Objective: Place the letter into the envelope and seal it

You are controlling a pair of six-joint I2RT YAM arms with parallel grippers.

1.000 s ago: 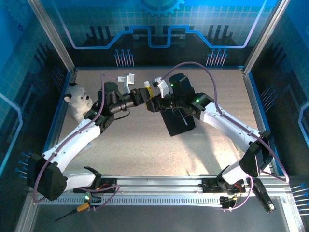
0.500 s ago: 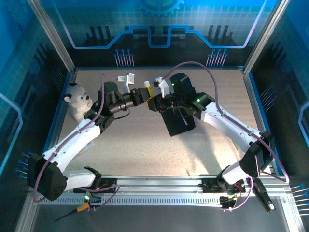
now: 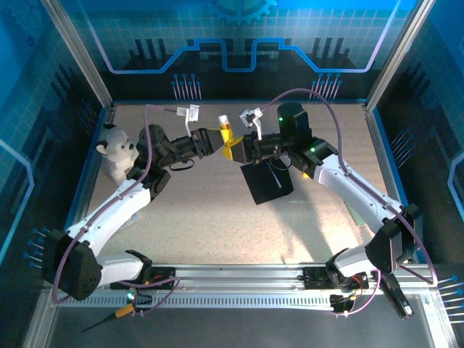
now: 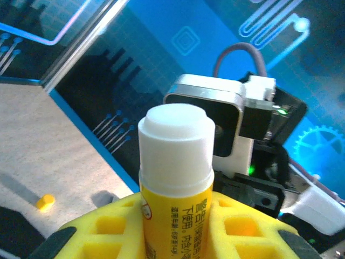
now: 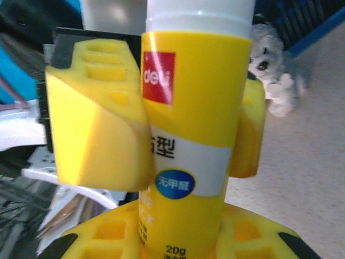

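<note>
The envelope [image 3: 267,183] lies flat on the table [image 3: 217,239], below the right arm, and you cannot tell what it holds. Just beyond it, your 2 grippers, left [image 4: 175,232] and right [image 5: 183,243], both clamp 1 yellow glue stick [image 3: 225,130].

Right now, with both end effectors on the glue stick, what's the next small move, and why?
Probably the right end effector regrips higher, on the white cap, while the left end effector holds. Both clamp the glue stick on its yellow body, cap on, so no glue can reach the envelope yet.
</note>
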